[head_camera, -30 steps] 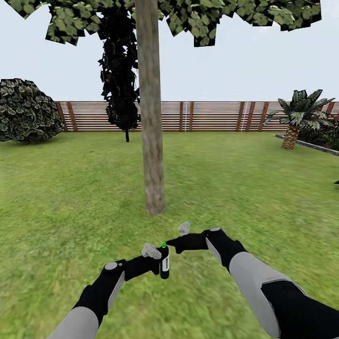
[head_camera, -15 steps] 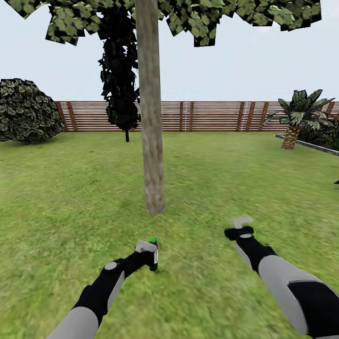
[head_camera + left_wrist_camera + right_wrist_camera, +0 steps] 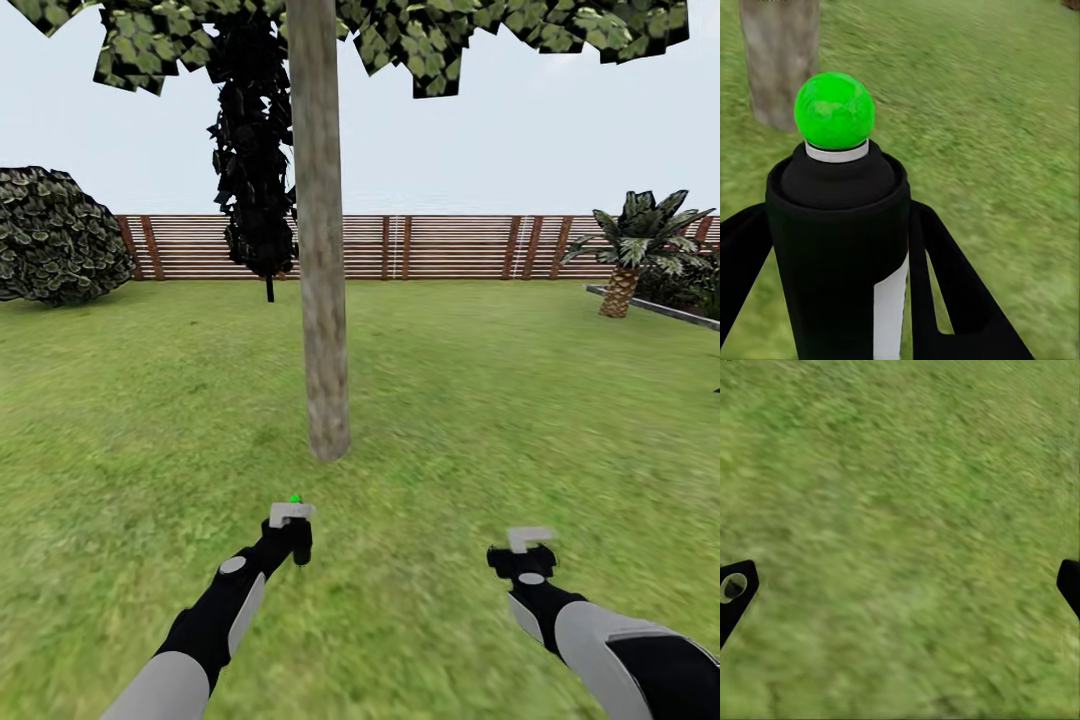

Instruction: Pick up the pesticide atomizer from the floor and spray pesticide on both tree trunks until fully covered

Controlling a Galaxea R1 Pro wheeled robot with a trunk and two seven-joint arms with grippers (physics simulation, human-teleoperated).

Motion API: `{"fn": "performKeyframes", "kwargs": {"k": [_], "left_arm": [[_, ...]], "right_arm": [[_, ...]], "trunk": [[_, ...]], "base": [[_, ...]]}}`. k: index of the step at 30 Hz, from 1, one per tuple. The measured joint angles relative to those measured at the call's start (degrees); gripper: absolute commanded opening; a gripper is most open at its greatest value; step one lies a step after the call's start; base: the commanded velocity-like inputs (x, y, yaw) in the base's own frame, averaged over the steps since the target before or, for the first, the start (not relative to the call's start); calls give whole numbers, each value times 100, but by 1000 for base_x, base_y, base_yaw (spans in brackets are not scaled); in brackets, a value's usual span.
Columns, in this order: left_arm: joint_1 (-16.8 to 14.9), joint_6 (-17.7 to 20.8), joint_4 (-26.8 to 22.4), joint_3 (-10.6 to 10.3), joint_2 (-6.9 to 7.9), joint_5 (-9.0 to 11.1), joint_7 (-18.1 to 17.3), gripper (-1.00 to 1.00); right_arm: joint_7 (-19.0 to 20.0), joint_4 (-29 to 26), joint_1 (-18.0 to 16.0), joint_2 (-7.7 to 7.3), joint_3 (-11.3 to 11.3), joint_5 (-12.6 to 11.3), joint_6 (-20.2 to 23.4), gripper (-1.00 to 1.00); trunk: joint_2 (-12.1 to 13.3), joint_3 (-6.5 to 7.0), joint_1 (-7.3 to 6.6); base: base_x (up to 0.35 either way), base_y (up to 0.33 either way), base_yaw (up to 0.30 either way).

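1. Head view: lawn (image 3: 480, 400) runs to a brown slat fence (image 3: 450, 247). One tree trunk (image 3: 320, 230) rises in the middle, and its blocky leaves (image 3: 420, 40) hang at the top. The left gripper (image 3: 292, 520) is low before the trunk and apart from it. The right gripper (image 3: 528, 545) is well to the side of it. A round bush (image 3: 55, 235) and a palm plant (image 3: 630, 245) stand by the fence.
2. Left wrist view: the left gripper (image 3: 840, 300) is clenched on the pesticide atomizer (image 3: 832, 247), a black upright bottle with a green cap (image 3: 834, 110). The trunk base (image 3: 778, 60) is beyond it.
3. Right wrist view: the fingertips (image 3: 735, 589) of the right gripper (image 3: 900, 592) are spread wide apart over grass and grasp nothing.
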Motion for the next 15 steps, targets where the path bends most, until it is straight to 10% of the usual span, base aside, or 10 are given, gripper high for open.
{"fn": "performKeyframes", "kwargs": {"k": [6,15], "left_arm": [[0,-6,58,13,17,33,5,-100],[-1,32,-314,-61,-154,37,30,-100]], "right_arm": [[23,11,134,271,-4,-31,-283,100],[5,-2,229,294,13,-4,-355,100]], "trunk": [[0,0,0],[0,0,0]], "base": [[337,61,0],[348,12,0]]}}
